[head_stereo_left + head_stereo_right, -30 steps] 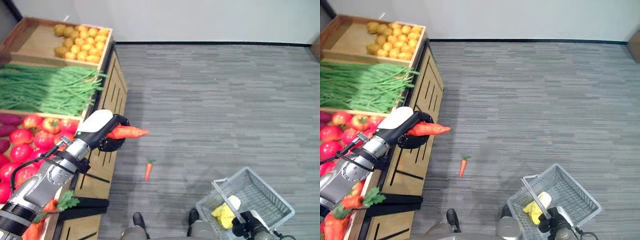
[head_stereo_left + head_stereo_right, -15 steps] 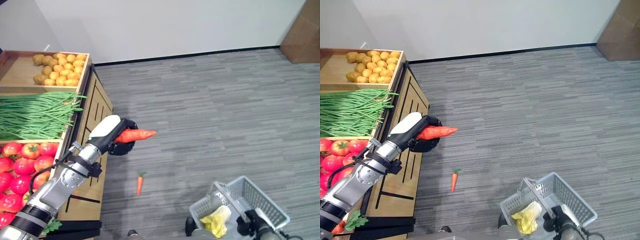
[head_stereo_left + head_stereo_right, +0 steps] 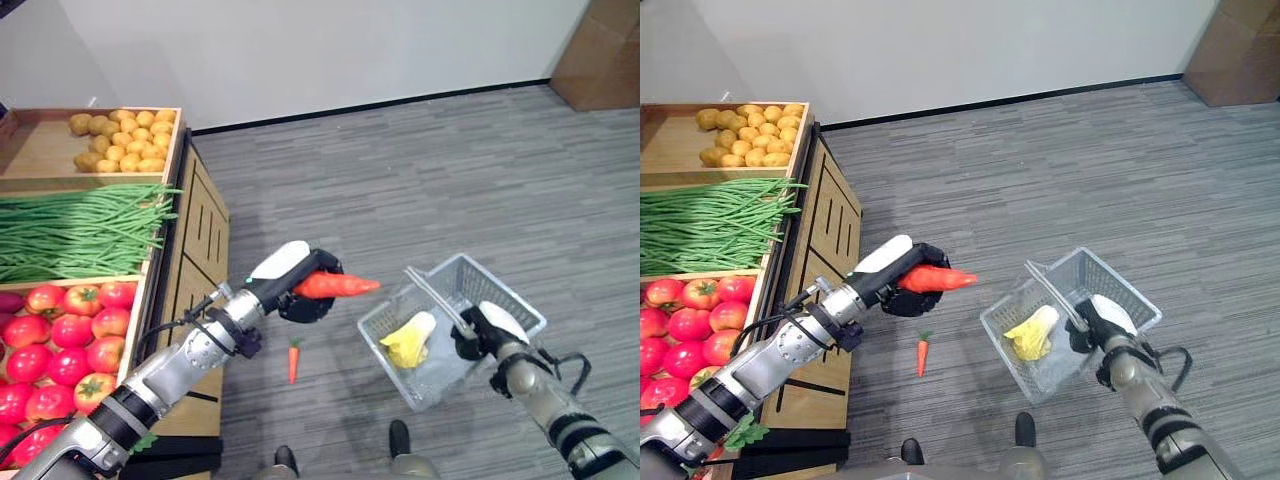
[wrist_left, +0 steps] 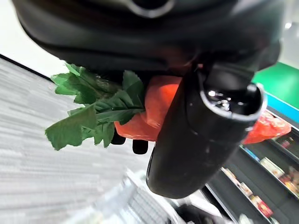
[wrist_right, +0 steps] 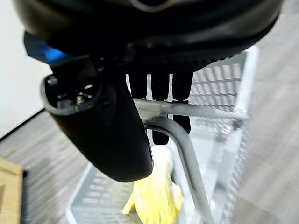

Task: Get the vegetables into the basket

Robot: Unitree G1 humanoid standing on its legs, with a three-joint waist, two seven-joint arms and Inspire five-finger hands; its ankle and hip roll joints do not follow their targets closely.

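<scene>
My left hand (image 3: 300,292) is shut on an orange carrot (image 3: 338,286) whose tip points toward the basket; its green leaves (image 4: 96,107) stick out behind the fingers. My right hand (image 3: 482,326) is shut on the handle (image 5: 180,154) of a grey plastic basket (image 3: 450,287), held off the floor and tilted just right of the carrot tip. A yellow-white vegetable (image 3: 405,340) lies inside the basket. A small carrot (image 3: 293,359) lies on the floor below my left hand.
A wooden stand (image 3: 192,225) at the left holds potatoes (image 3: 118,140), green beans (image 3: 75,228) and tomatoes (image 3: 55,335). Grey carpet (image 3: 420,170) stretches ahead. A brown box (image 3: 598,50) stands at the far right by the wall.
My right hand has lifted the basket up and toward the middle. My left hand has carried the carrot rightward, close to the basket's rim. The camera has shifted too.
</scene>
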